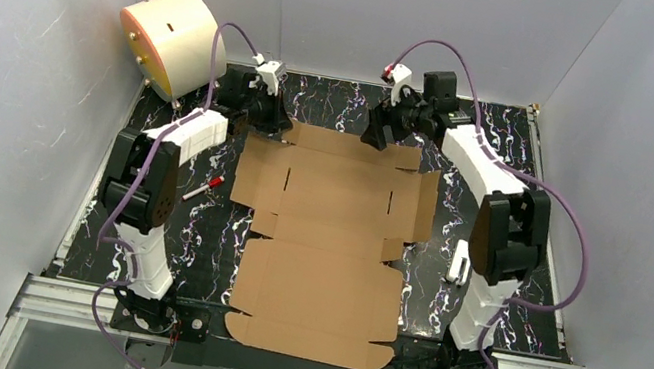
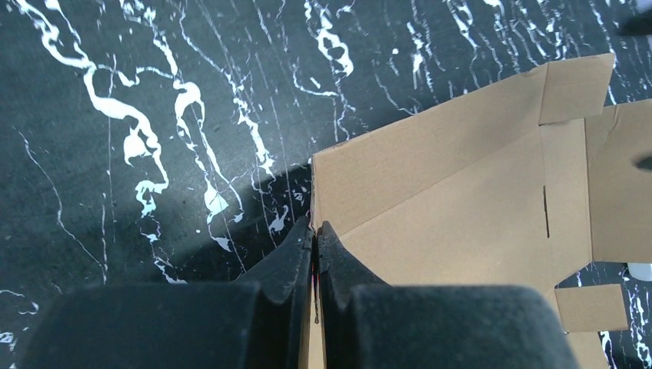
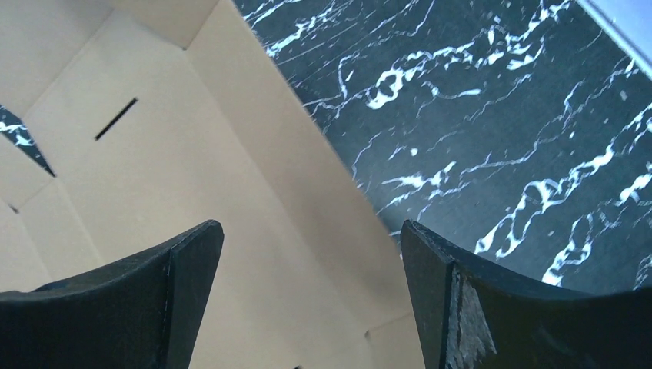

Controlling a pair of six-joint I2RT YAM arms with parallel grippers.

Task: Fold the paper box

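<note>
The paper box point(image 1: 329, 236) is a brown die-cut cardboard sheet lying mostly flat on the black marbled table, with its far strip and side flaps slightly raised. My left gripper point(image 1: 275, 123) is at the sheet's far left corner. In the left wrist view it point(image 2: 315, 227) is shut on the thin edge of the cardboard point(image 2: 461, 200). My right gripper point(image 1: 377, 138) hovers over the far edge, right of centre. In the right wrist view it point(image 3: 311, 234) is open, with the edge of the cardboard point(image 3: 192, 169) running between its jaws and touching neither.
A cream drum with an orange face point(image 1: 171, 35) stands at the back left. A red-tipped marker point(image 1: 201, 190) lies left of the sheet, and a small white object point(image 1: 459, 262) lies to its right. Grey walls enclose the table, and a metal rail point(image 1: 305, 343) runs along the front.
</note>
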